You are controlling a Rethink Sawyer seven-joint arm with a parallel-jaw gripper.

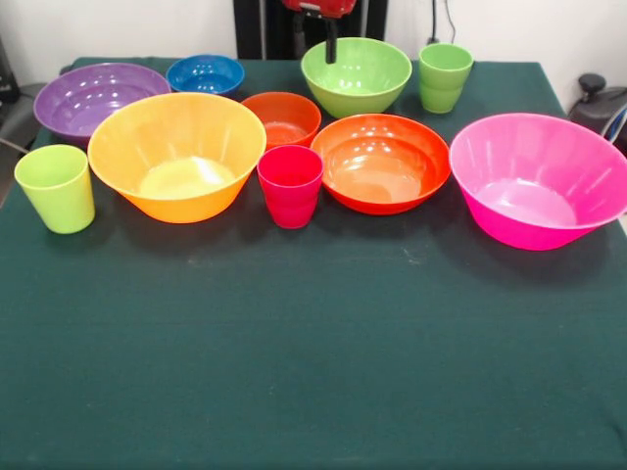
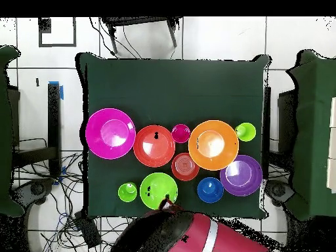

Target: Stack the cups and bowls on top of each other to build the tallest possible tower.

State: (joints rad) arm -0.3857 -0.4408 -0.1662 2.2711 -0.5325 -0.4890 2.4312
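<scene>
Nothing is stacked: all 7 bowls and 3 cups stand apart, rim up, on the dark green table [image 1: 313, 372]. In the front view the large pink bowl [image 1: 537, 179] sits at the right, with the medium orange bowl [image 1: 381, 162] just beside it. The red-pink cup [image 1: 290, 185] stands in front, between that bowl and the large yellow-orange bowl [image 1: 177, 155]. Behind the cup is the small dark orange bowl [image 1: 281, 118]. A light green cup [image 1: 56, 188] stands at the left, near the yellow-orange bowl. Along the far side are the purple bowl [image 1: 98, 98], the small blue bowl [image 1: 205, 73], the lime green bowl [image 1: 356, 74] and the second light green cup [image 1: 444, 77].

The arm is drawn back at the table's far edge; only a dark tip of the pincer [image 1: 332, 44] hangs over the lime green bowl's rim, and it is open. From overhead, the red arm [image 2: 190, 233] lies at the bottom.
</scene>
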